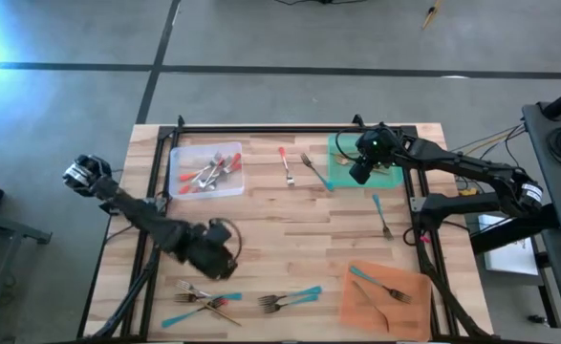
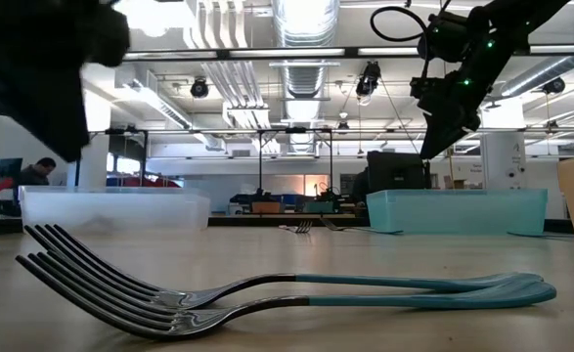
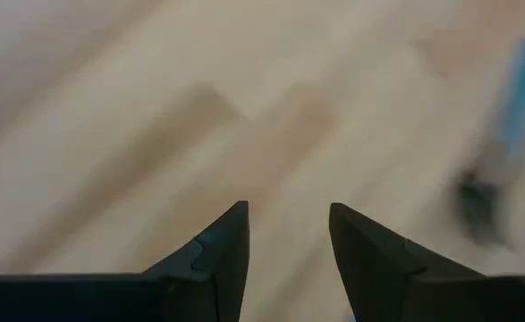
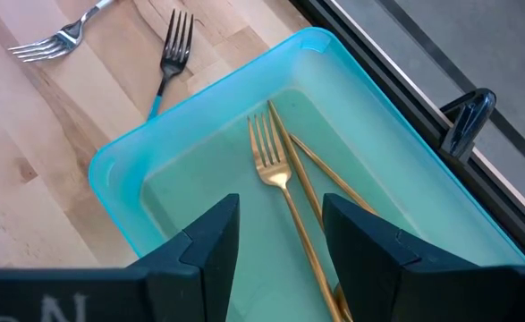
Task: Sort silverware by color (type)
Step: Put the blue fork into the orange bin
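The silverware lies scattered on the wooden table. Red-handled pieces (image 1: 206, 172) lie in the clear tray (image 1: 180, 186). Gold forks (image 4: 284, 201) lie in the blue-green tray (image 4: 119, 192). A teal-handled fork (image 1: 380, 284) lies in the orange tray (image 1: 409, 311). Two teal-handled forks (image 1: 290, 300) and a mixed heap (image 1: 204, 304) rest near the front edge. My left gripper (image 1: 223, 260) hovers open above bare wood (image 3: 287, 215), just beyond that heap. My right gripper (image 4: 280, 206) hangs open over the blue-green tray.
A red-handled fork (image 1: 286, 164) and a teal-handled fork (image 1: 315, 172) lie loose between the far trays. Another teal-handled fork (image 1: 381, 215) lies toward the right side. A black frame (image 1: 290, 129) runs along the table's edges. Bare wood (image 1: 299, 229) fills the middle.
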